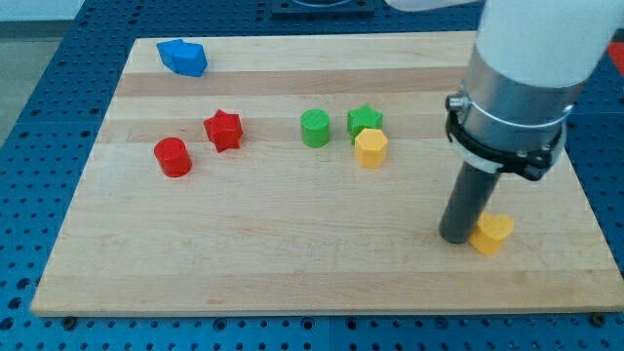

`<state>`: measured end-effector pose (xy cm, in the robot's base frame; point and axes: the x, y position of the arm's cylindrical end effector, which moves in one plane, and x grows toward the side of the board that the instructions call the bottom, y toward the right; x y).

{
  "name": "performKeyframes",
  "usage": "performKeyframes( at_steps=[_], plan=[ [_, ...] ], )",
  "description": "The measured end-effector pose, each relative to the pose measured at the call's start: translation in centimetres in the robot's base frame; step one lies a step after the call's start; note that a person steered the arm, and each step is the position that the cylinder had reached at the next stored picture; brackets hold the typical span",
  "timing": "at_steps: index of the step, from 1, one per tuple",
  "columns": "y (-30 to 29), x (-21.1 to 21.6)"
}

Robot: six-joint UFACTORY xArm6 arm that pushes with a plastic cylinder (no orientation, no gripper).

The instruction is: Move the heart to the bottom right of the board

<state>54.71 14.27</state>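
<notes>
A yellow heart block (492, 234) lies near the view's bottom right of the wooden board (292, 253). My dark rod comes down from the arm at the view's upper right. My tip (456, 237) rests on the board right at the heart's left side, touching or nearly touching it.
A yellow hexagon block (370, 148) touches a green star (365, 120). A green cylinder (315, 128) stands left of them. A red star (223, 130) and a red cylinder (173, 156) sit at mid-left. A blue block (183, 57) lies at the top left.
</notes>
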Motion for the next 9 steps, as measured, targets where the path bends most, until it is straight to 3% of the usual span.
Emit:
performKeyframes(
  at_steps=[9],
  plan=[
    [7.0,-3.4]
  ],
)
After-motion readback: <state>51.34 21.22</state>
